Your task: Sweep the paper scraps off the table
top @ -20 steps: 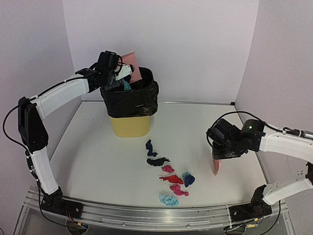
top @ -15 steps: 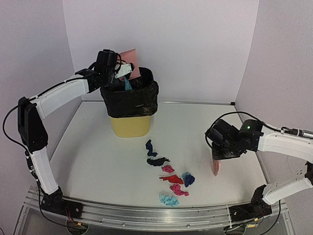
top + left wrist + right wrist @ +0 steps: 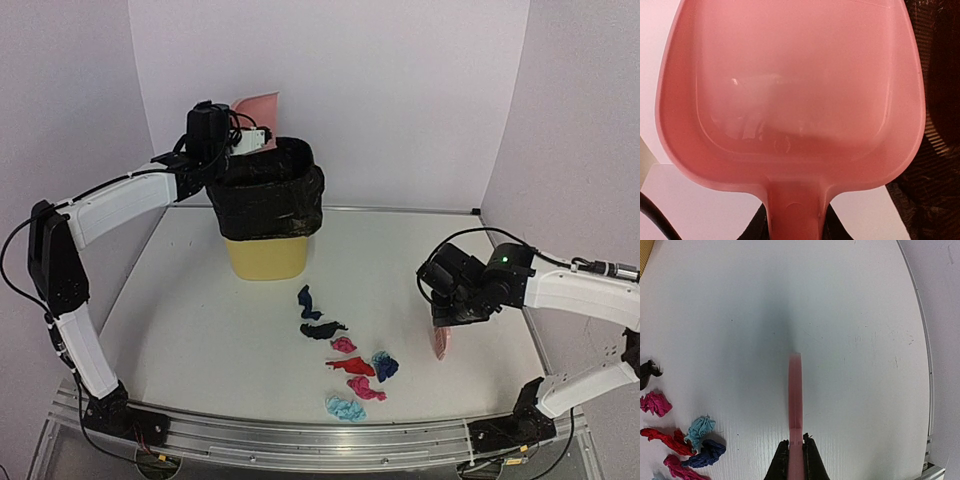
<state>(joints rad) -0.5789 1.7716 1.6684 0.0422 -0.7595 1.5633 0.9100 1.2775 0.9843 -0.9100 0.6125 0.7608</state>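
Observation:
Several paper scraps in navy, black, pink, red and light blue lie in a loose line on the white table, front centre. The right wrist view shows some at its left edge: pink, red, light blue, navy. My left gripper is shut on the handle of the pink dustpan, held tilted up above the bin's back-left rim. The pan looks empty. My right gripper is shut on the pink hand brush, held low, right of the scraps and apart from them; the brush appears edge-on.
A yellow bin lined with a black bag stands at the back centre-left; the bag shows beside the dustpan. White walls close in the back and sides. An aluminium rail runs along the front edge.
My left gripper has lifted the dustpan a little higher above the bin's rim. The light-blue scrap seen at the bin's mouth no longer shows. The right arm has barely moved.

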